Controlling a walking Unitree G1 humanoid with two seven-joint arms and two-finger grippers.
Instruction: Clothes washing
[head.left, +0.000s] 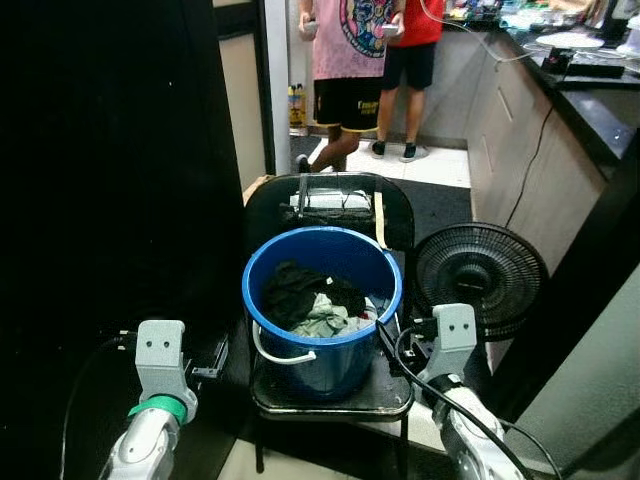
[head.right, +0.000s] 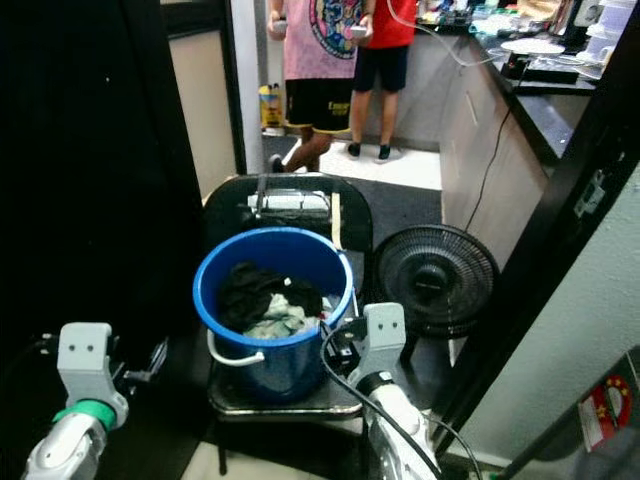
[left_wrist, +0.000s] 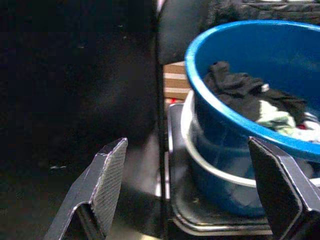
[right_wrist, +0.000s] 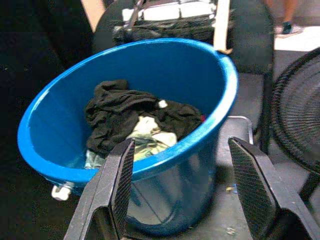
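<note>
Right wrist view: bucket (right_wrist: 200, 150) w/ clothes (right_wrist: 135, 117) ahead of open right tool (right_wrist: 180, 192).

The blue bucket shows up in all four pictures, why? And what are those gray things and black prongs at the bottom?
All four pictures come from one walking robot. Two are its eyes, looking down; two are cameras on its wrists. The gray things are its arms. The black prongs are its fingers: the left gripper and right gripper, both open and holding nothing. The blue bucket sits on a black chair and holds laundry: a black garment on top of something pale green. A white handle hangs at its front. A black fan stands on the robot's right. Two people stand farther back.
</note>
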